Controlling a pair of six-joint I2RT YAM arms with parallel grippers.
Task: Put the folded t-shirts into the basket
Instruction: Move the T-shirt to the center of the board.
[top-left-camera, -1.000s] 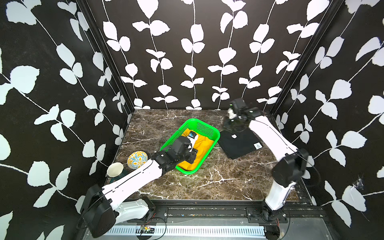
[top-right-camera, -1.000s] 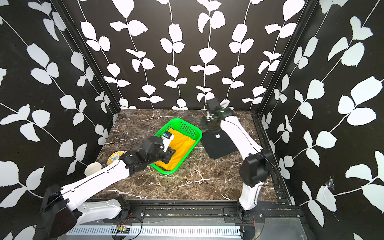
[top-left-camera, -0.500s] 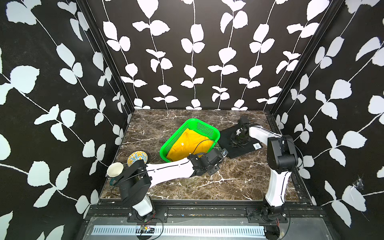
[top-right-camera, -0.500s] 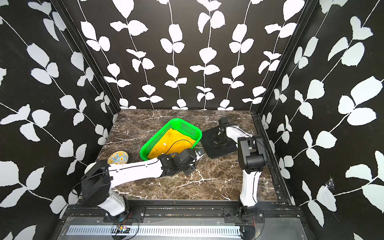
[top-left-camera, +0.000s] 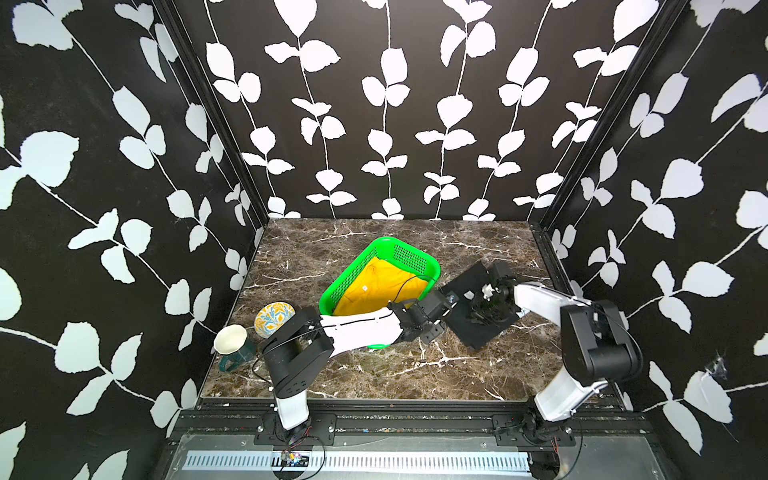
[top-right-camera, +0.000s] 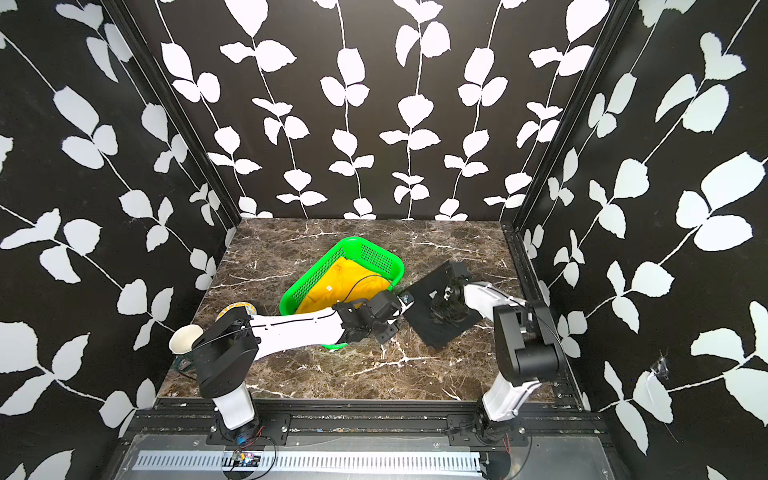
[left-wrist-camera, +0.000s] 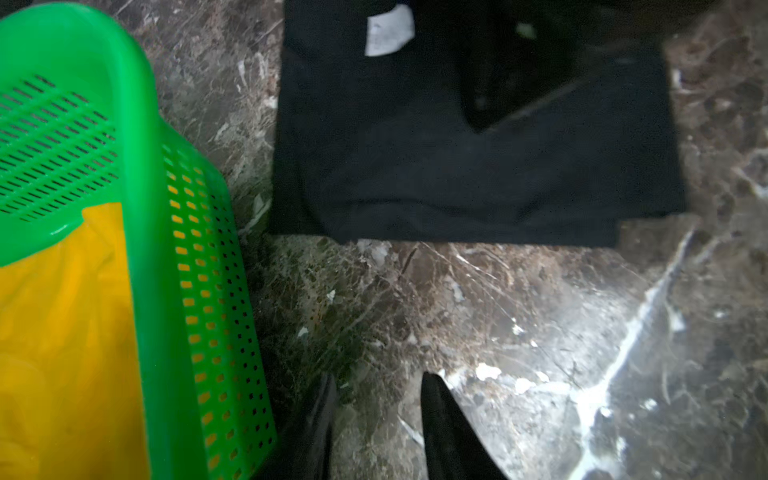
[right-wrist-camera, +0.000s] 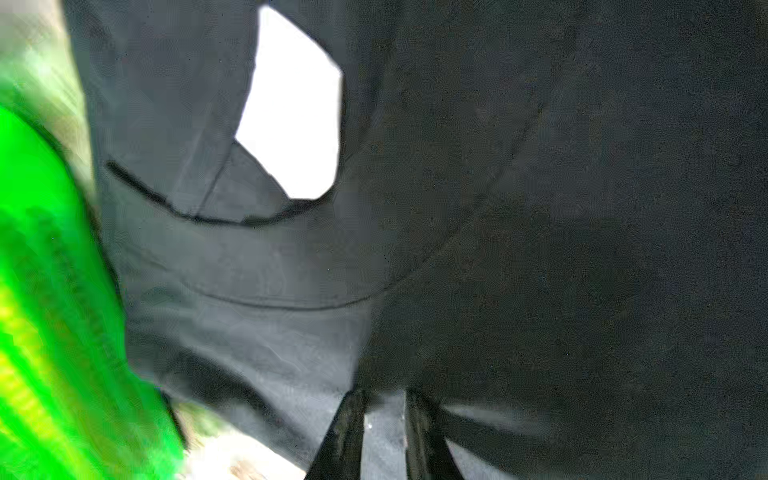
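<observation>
Basket (top-left-camera: 409, 258) sits mid-surface (top-left-camera: 374, 374) with one folded t-shirt (top-left-camera: 374, 286) lying in it. Second folded t-shirt (top-left-camera: 478, 328) lies flat on the surface just right of the basket. Bowl (top-left-camera: 272, 318) and cup (top-left-camera: 230, 340) stand left of the basket, cup nearer the front edge.

Green basket (top-left-camera: 409, 257); yellow shirt (top-left-camera: 380, 282); black shirt (top-left-camera: 471, 318); brown marble table (top-left-camera: 374, 374); yellow-blue patterned bowl (top-left-camera: 272, 318).
</observation>
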